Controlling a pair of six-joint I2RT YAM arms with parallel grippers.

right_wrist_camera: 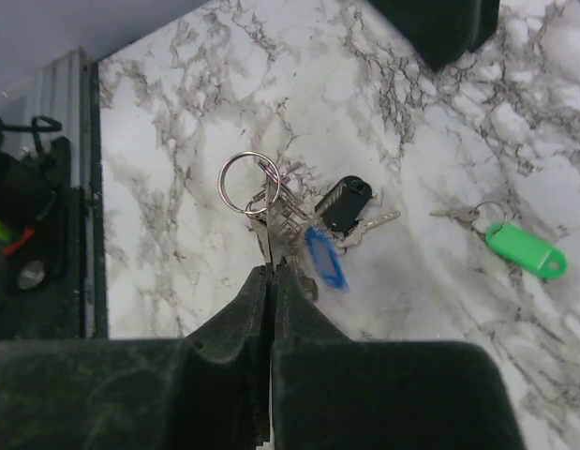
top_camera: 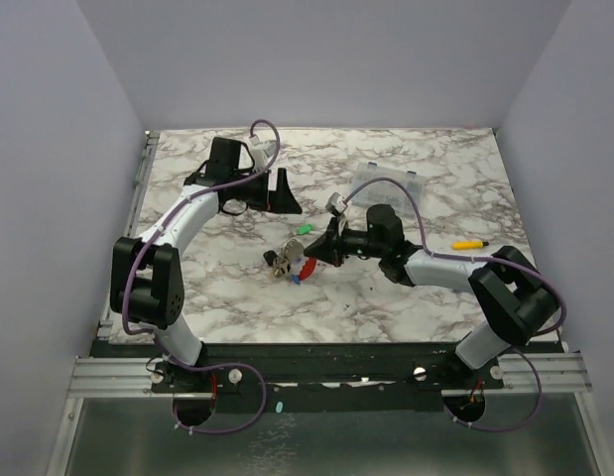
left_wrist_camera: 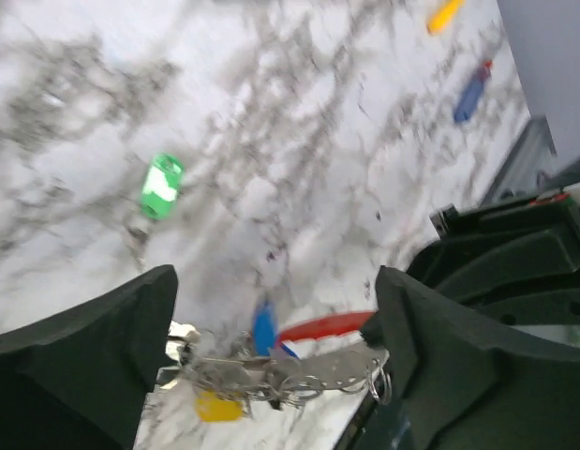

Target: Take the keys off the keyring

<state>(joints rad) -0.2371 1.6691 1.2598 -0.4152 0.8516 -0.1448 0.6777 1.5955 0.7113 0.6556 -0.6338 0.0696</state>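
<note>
Your keys (top_camera: 285, 262) hang in one bunch from your right gripper, above the marble table (top_camera: 227, 297). They are nearer the arm bases than the clear box (top_camera: 386, 178) and a bit to its left. The keyring (right_wrist_camera: 222, 184) is a thin metal loop. It hangs at the end of the bunch farthest from your right gripper (right_wrist_camera: 271, 274), with keys hooked on it. A blue tag (right_wrist_camera: 325, 260) and a black tag (right_wrist_camera: 344, 203) sit in the bunch, just to one side of that gripper's tips. Your right gripper's fingers are pressed tight together. Their tips pinch the end of one key in the bunch. Your left gripper (top_camera: 283, 198) has its fingers wide apart and holds nothing. It sits to the left of the clear box, near the bunch. The left wrist view is blurry, and there the bunch shows low down in the gap between the two fingers (left_wrist_camera: 93, 356). One green-tag key (top_camera: 305, 229) lies alone between the bunch and the clear box, and neither gripper touches it.
</note>
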